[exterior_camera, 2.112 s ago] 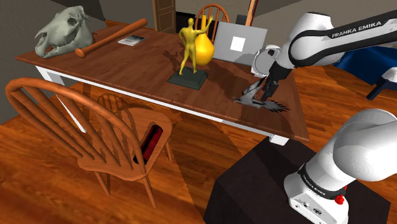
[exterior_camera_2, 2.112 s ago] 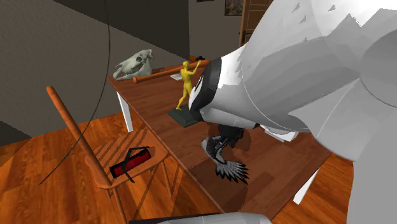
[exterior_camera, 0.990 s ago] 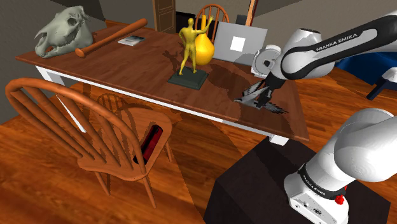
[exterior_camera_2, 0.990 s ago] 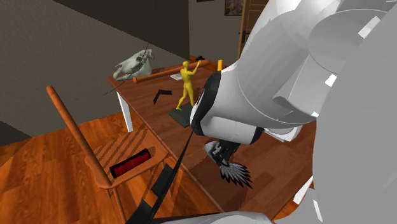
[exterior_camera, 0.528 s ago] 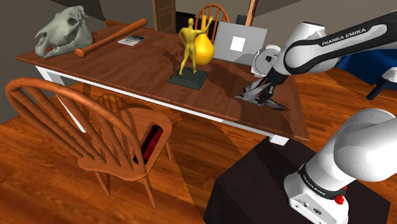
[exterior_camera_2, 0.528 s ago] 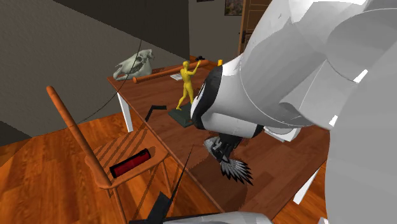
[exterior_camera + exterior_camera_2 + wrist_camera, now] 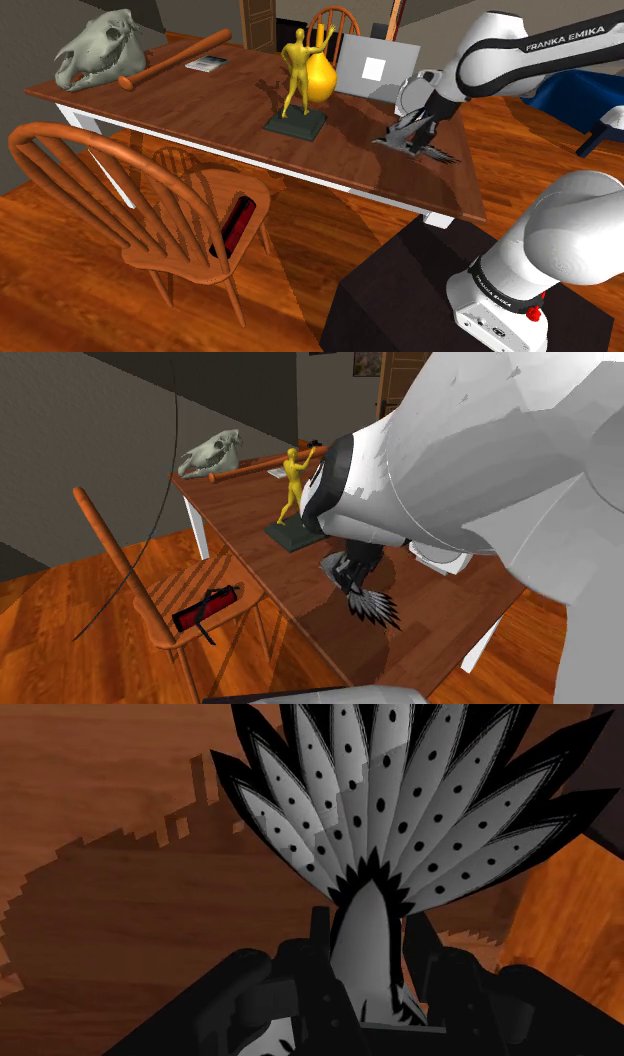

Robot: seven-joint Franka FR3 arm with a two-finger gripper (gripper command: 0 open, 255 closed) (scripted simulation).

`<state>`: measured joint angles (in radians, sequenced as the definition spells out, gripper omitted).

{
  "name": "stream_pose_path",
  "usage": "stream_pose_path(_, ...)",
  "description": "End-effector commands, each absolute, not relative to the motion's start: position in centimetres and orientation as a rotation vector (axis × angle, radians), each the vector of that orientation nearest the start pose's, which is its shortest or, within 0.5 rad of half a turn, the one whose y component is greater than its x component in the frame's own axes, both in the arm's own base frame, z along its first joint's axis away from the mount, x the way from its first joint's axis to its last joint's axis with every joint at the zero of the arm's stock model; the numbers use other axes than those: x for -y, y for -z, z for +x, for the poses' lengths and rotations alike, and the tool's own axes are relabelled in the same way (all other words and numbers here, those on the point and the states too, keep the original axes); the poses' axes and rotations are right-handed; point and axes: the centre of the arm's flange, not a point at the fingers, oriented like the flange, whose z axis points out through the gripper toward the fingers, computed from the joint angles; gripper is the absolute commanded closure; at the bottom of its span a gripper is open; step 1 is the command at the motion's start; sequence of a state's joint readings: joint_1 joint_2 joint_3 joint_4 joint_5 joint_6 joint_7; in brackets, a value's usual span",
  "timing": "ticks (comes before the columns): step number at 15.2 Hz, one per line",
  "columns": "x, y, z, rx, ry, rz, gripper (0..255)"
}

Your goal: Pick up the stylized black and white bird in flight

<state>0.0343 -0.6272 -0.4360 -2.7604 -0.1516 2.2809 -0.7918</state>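
Note:
The black and white bird (image 7: 416, 141) has grey spotted feathers with black edges. It hangs tilted a little above the wooden table (image 7: 200, 110) near that table's right end in the shoulder view. My black gripper (image 7: 419, 126) is shut on its body from above. In the wrist view the fingers (image 7: 318, 944) clasp the narrow body and the tail fan (image 7: 400, 814) spreads out beyond the gripper (image 7: 368, 976); the bird's shadow lies on the wood below. In the second exterior view the bird (image 7: 362, 592) dangles under the big white arm, with the black gripper showing at the bird.
On the table stand a yellow figure on a dark base (image 7: 297, 80), a yellow vase (image 7: 322, 75), an open laptop (image 7: 375, 68), a bat (image 7: 175, 58) and an animal skull (image 7: 95, 48). A wooden chair (image 7: 130, 200) with a red and black thing (image 7: 238, 222) stands in front.
The arm has risen and carried the bird up and slightly toward the laptop, off the tabletop. The grip has stayed shut on it throughout.

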Motion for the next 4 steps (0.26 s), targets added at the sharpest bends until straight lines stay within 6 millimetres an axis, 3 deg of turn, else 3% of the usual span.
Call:
stream_pose_path(1,13.12,-40.13,33.10,0.829,0.253,-2.967,255)
stream_pose_path(4,13.12,-40.74,33.09,0.829,0.253,-2.967,255)
